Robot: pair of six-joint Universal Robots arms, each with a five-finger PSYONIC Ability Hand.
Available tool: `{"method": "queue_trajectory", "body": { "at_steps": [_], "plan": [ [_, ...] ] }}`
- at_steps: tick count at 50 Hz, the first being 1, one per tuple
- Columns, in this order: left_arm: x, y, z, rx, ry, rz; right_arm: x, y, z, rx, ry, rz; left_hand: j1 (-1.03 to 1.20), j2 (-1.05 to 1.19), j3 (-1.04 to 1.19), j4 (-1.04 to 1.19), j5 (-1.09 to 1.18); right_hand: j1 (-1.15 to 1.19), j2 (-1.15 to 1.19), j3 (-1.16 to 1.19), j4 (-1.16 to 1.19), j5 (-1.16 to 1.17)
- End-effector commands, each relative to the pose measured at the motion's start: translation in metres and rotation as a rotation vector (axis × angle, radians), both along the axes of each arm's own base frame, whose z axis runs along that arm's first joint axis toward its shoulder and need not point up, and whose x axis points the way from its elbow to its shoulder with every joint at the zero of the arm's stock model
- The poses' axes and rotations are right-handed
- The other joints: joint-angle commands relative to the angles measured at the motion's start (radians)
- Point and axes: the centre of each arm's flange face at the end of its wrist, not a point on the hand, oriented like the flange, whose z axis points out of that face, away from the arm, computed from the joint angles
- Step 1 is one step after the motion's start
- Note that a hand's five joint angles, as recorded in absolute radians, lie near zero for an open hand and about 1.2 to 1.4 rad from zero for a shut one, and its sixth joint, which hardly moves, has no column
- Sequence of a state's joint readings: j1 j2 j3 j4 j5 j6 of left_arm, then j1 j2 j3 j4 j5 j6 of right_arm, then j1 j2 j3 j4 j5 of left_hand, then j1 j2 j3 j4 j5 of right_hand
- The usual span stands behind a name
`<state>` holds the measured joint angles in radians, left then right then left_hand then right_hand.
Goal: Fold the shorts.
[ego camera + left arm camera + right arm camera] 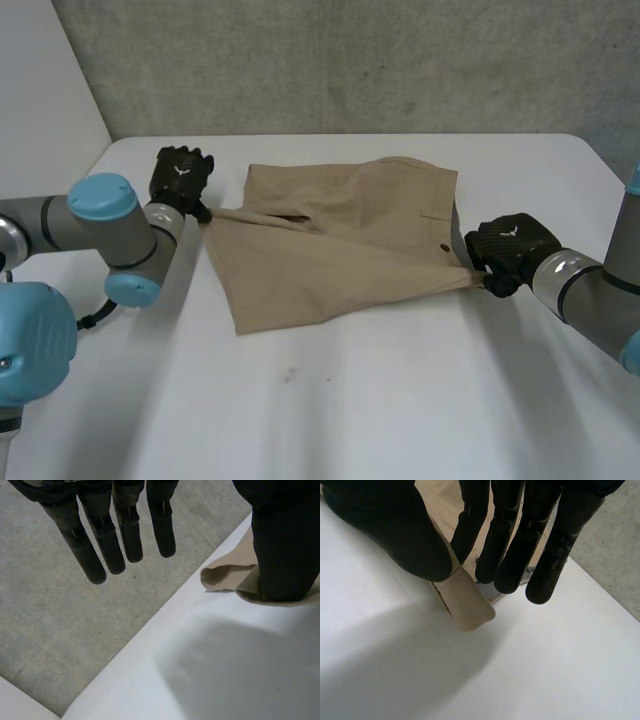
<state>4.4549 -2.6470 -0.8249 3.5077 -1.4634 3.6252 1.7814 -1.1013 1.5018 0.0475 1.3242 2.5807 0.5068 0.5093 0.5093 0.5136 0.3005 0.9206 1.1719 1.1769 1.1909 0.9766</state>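
We see the tan shorts lying flat on the far half of the white table, between the two hands. One layer of the cloth is drawn into a tight line that runs from one hand across to the other, with a smoother part behind it that carries a small dark button.

The left hand sits at the shorts' left corner, where the cloth narrows to a point. In the left wrist view its fingers hang straight and spread, well apart from the cloth, in front of the grey wall beyond the table's edge. Its thumb rests down on the bunched corner of the shorts. We see nothing pinched there, so we read this hand as relaxed, pressing with the thumb alone.

The right hand is at the shorts' right corner, near the button. In the right wrist view its thumb and the nearest of its fingers close on a tab of tan cloth, which pokes out just below them and hangs above the table. The other fingers point down beside it, nearly straight.

A grey concrete wall stands behind the table.
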Motion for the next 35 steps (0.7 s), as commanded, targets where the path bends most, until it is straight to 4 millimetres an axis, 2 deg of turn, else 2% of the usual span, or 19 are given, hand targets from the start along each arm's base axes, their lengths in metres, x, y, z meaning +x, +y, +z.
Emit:
{"method": "queue_trajectory", "body": {
  "at_steps": [1,6,12,15,16,19,20,23,24,28,35],
  "plan": [
    [0.004,0.019,0.008,0.043,-0.011,-0.012,0.001,0.001,0.000,0.000,0.000,0.001,0.068,0.065,0.065,0.061,0.100,0.476,0.224,0.219,0.205,0.245],
    [0.007,0.036,0.020,0.065,-0.014,-0.014,0.000,0.002,-0.001,0.006,-0.002,0.000,0.036,0.033,0.033,0.029,0.067,0.476,0.224,0.219,0.205,0.245],
    [0.010,0.072,0.052,0.100,-0.014,-0.026,-0.001,0.004,-0.003,0.017,0.001,-0.005,-0.090,-0.093,-0.093,-0.097,-0.059,0.476,0.224,0.219,0.205,0.245],
    [0.012,0.091,0.060,0.140,-0.016,-0.030,-0.001,0.005,-0.004,0.021,0.001,-0.004,-0.097,-0.099,-0.099,-0.103,-0.065,0.476,0.224,0.219,0.205,0.245],
    [0.012,0.106,0.062,0.175,-0.022,-0.037,-0.001,0.005,-0.004,0.024,-0.001,-0.006,-0.091,-0.093,-0.093,-0.098,-0.059,0.476,0.224,0.219,0.205,0.245],
    [0.009,0.135,0.060,0.240,-0.035,-0.063,-0.001,0.006,-0.003,0.023,-0.005,-0.008,-0.085,-0.087,-0.087,-0.092,-0.053,0.476,0.224,0.219,0.205,0.245],
    [0.006,0.156,0.058,0.274,-0.042,-0.087,-0.001,0.006,-0.003,0.023,-0.005,-0.008,-0.082,-0.084,-0.084,-0.089,-0.050,0.476,0.224,0.219,0.205,0.245],
    [0.003,0.187,0.052,0.322,-0.056,-0.125,-0.002,0.007,-0.001,0.020,-0.005,-0.008,-0.059,-0.061,-0.061,-0.065,-0.027,0.476,0.224,0.219,0.205,0.245],
    [0.001,0.205,0.048,0.345,-0.067,-0.149,-0.002,0.007,-0.001,0.020,-0.005,-0.008,-0.021,-0.023,-0.023,-0.027,0.011,0.476,0.224,0.219,0.205,0.245],
    [-0.003,0.233,0.036,0.375,-0.088,-0.194,-0.002,0.008,-0.001,0.020,-0.003,-0.009,0.149,0.147,0.147,0.143,0.181,0.476,0.224,0.219,0.205,0.245],
    [0.000,0.227,0.023,0.363,-0.092,-0.132,-0.001,0.011,-0.002,0.025,0.001,0.001,0.203,0.200,0.200,0.196,0.235,0.476,0.224,0.219,0.205,0.245]
  ]
}}
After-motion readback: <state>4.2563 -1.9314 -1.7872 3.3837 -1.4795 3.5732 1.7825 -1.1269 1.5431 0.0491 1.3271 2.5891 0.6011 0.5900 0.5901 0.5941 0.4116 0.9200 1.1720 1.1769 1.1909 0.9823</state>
